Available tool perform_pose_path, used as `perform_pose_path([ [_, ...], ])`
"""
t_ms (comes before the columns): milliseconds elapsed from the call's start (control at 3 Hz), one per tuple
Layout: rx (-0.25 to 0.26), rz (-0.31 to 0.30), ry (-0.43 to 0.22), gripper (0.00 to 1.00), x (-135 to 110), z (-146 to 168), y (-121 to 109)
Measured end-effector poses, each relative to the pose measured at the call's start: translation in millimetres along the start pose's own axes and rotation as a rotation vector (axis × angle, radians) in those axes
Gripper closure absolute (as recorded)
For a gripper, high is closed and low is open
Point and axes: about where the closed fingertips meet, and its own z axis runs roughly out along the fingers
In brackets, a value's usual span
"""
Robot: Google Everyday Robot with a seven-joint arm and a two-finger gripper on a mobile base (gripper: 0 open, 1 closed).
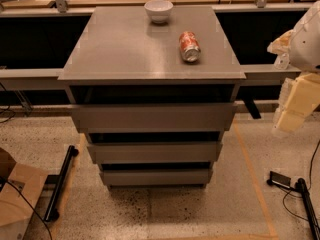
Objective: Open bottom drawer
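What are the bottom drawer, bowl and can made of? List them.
The bottom drawer: matte grey flat front, probably laminate or painted board. The bowl: glossy white, likely ceramic. The can: printed metal, shiny end. The tool, beside the cabinet at the right edge: cream, plastic by its look.

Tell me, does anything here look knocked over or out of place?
The red-and-white metal soda can lies on its side on the flat grey cabinet top, near the upright white round bowl. The robot's cream pincer hangs off to the right, apart from the cabinet.
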Motion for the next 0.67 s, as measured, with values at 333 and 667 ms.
perform_pose_path([
  [333,0.0,0.0,0.0,0.0,0,0,0],
  [667,0.013,-0.008,-0.024,0.0,0,19,-2],
])
